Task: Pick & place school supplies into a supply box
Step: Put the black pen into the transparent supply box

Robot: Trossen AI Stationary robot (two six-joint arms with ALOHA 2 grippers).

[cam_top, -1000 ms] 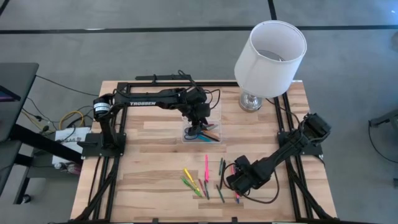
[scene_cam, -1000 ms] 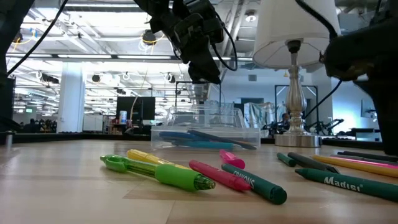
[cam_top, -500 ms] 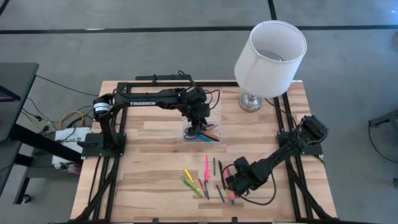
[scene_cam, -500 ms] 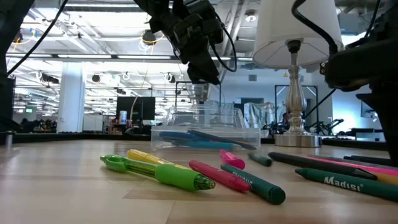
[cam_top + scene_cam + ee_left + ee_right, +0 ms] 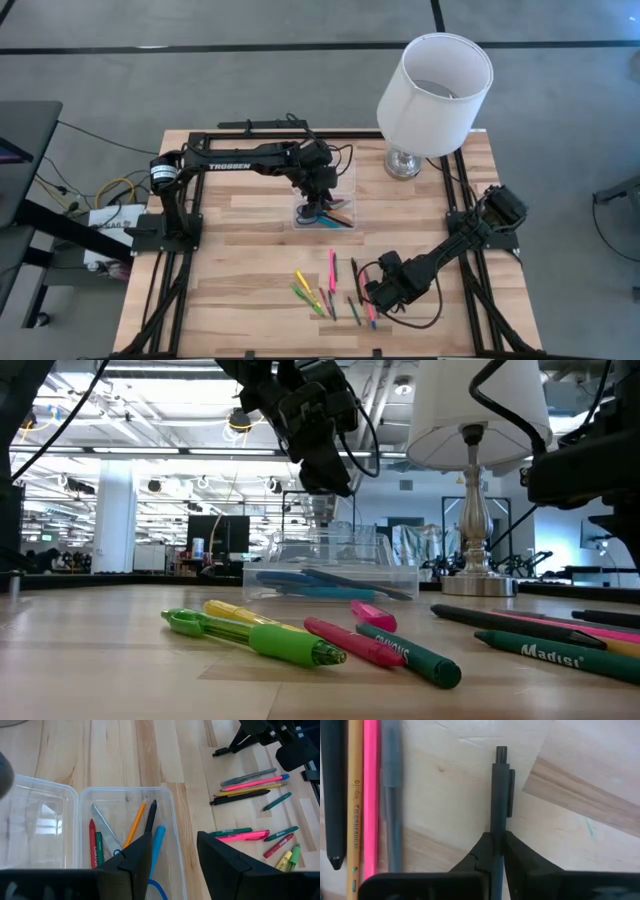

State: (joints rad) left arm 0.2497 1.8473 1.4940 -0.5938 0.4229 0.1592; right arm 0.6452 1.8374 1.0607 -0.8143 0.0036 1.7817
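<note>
The clear supply box (image 5: 125, 800) sits mid-table (image 5: 322, 215) and holds several school supplies: a red crayon (image 5: 92, 845), an orange pencil (image 5: 135, 822), a black pen (image 5: 151, 815) and a blue pen (image 5: 157, 842). My left gripper (image 5: 172, 855) hangs open just above it. More pens and markers (image 5: 325, 285) lie on the near part of the table. My right gripper (image 5: 497, 842) points down there, shut on a dark grey clip pen (image 5: 500, 790). Beside it lie a grey pen (image 5: 392, 795), a pink pen (image 5: 370, 795) and a yellow pencil (image 5: 355, 795). My right gripper pinches the dark grey pen's barrel (image 5: 499, 822), just below the clip, between its two fingertips. The fingers come from above and point down, one on each side of the barrel. The pen lies flat on the wooden table.
A white-shaded lamp (image 5: 432, 90) on a chrome base stands at the table's far right corner. The box's open lid (image 5: 35, 820) lies beside the box. Green, yellow and pink markers (image 5: 290, 640) lie near the front edge. Black frame rails (image 5: 170, 290) run along the table's sides.
My right gripper has tipped a little over the pens at the near right. The dark pens beside it have slid and turned on the table, and a short green one has been pushed out of the group. My left arm has kept still.
</note>
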